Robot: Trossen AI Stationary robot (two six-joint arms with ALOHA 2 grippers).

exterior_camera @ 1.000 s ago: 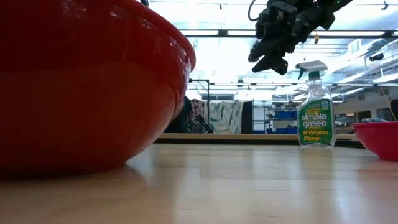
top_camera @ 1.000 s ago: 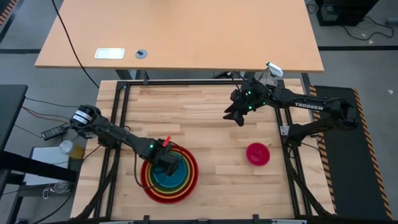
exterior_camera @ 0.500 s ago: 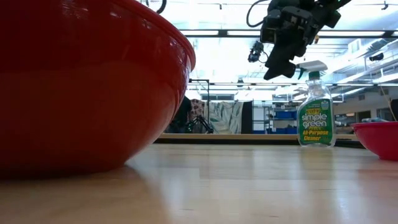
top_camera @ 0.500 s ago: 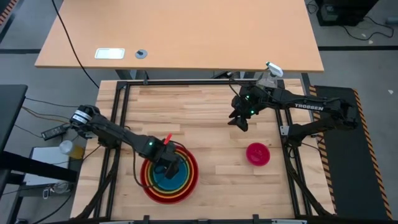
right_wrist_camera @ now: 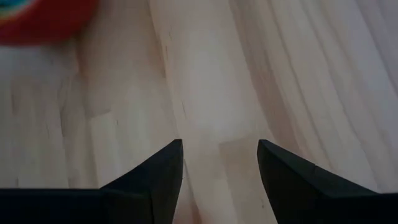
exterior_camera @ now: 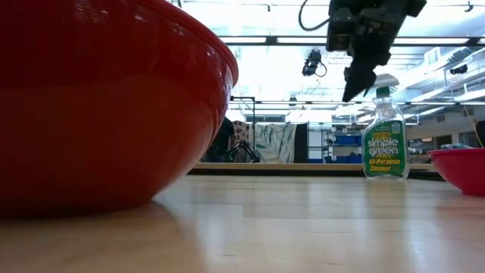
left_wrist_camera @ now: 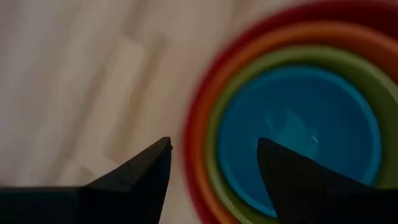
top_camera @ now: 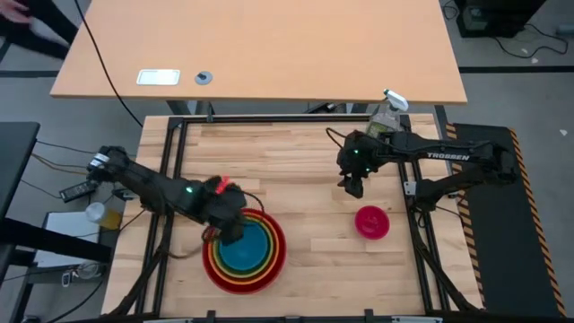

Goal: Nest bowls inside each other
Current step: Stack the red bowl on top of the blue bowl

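Observation:
Red [top_camera: 273, 269], orange, lime green and blue [top_camera: 247, 253] bowls sit nested near the table's front edge, the blue one innermost [left_wrist_camera: 298, 137]. The red bowl [exterior_camera: 98, 106] fills the left of the low view. The small pink bowl [top_camera: 371, 222] rests alone on its base at the near right [exterior_camera: 462, 168]. My left gripper [top_camera: 230, 233] hangs open above the nest's far-left rim [left_wrist_camera: 214, 149], holding nothing. My right gripper [top_camera: 352, 187] hovers open above bare wood [right_wrist_camera: 221, 152], on the far side of the pink bowl, high in the low view [exterior_camera: 355, 87].
A clear spray bottle [top_camera: 386, 115] stands at the table's far right edge [exterior_camera: 384, 140]. The black frame [top_camera: 170, 161] runs around the wooden table top. Bare wood lies between the nest and the pink bowl and across the far half.
My left gripper has risen out of the blue bowl, rolling as it went; the blue bowl stays in the green one. My right gripper has moved toward the near edge and the pink bowl, tipping further downward.

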